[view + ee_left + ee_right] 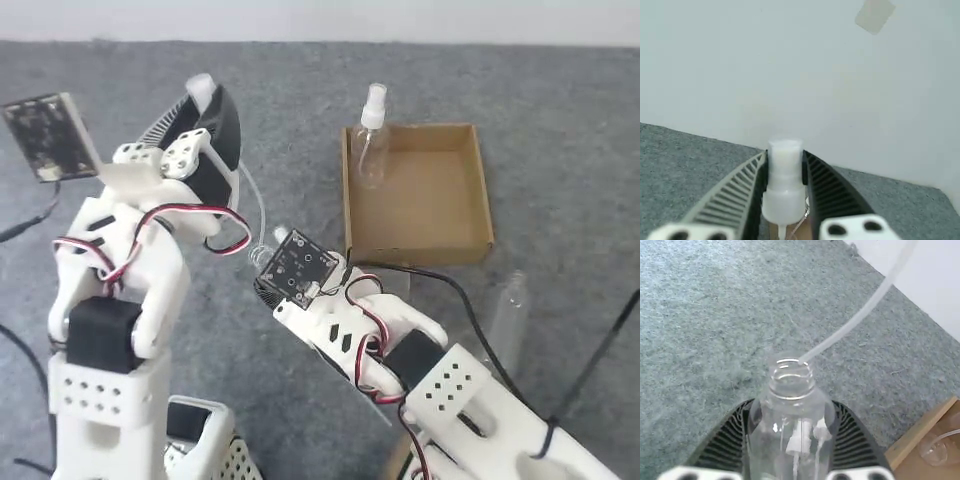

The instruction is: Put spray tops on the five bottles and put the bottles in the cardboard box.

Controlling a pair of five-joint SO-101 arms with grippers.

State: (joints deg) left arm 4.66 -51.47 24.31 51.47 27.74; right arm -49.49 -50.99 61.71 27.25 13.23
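My left gripper [201, 100] is raised above the table's left side, shut on a white spray top [785, 180] whose thin dip tube [256, 205] hangs down. My right gripper [790, 407] is shut on a clear open bottle [790, 435], and the dip tube [855, 320] has its end in that bottle's mouth [789, 371]. The cardboard box [470, 190] lies at the back right. A bottle with a spray top [370, 145] stands inside it by the left wall. Another clear bottle without a top [508, 315] lies on the grey mat right of the right arm.
A corner of the box [920, 440] lies close beside my right gripper. A black cable [470, 310] runs from the right arm across the mat near the loose bottle. The white arm bases [110, 400] fill the front of the table.
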